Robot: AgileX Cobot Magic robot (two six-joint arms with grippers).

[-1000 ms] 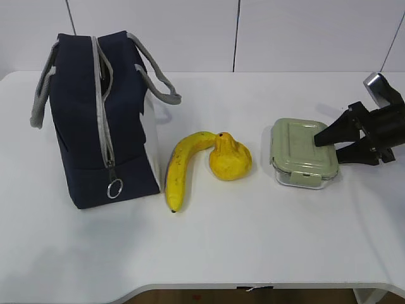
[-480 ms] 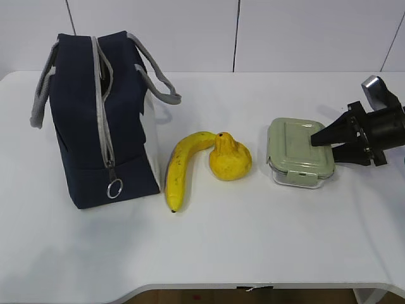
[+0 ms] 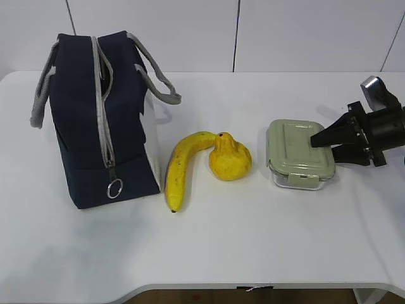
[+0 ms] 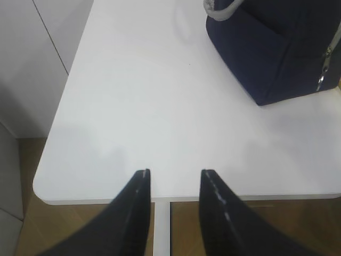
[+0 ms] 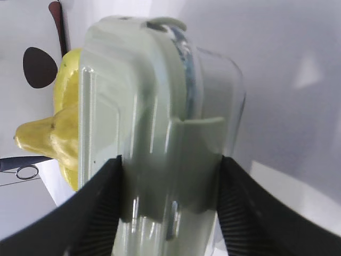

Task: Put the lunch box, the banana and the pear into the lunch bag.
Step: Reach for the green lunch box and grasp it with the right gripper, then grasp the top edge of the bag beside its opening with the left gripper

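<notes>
The lunch box (image 3: 299,155) is found on the right of the white table (image 3: 253,234), where its right end is pinched between the fingers of the right gripper (image 3: 323,143), one finger (image 5: 93,213) being pressed against the lid and the other (image 5: 250,213) against the clear base. The pear (image 3: 230,158) is set just left of the box, its neck touched by the upper end of the banana (image 3: 182,166), and the lunch bag (image 3: 101,120) is stood upright at the far left. The left gripper (image 4: 173,184) is held above the table's near left corner with its fingers spread and nothing between them.
</notes>
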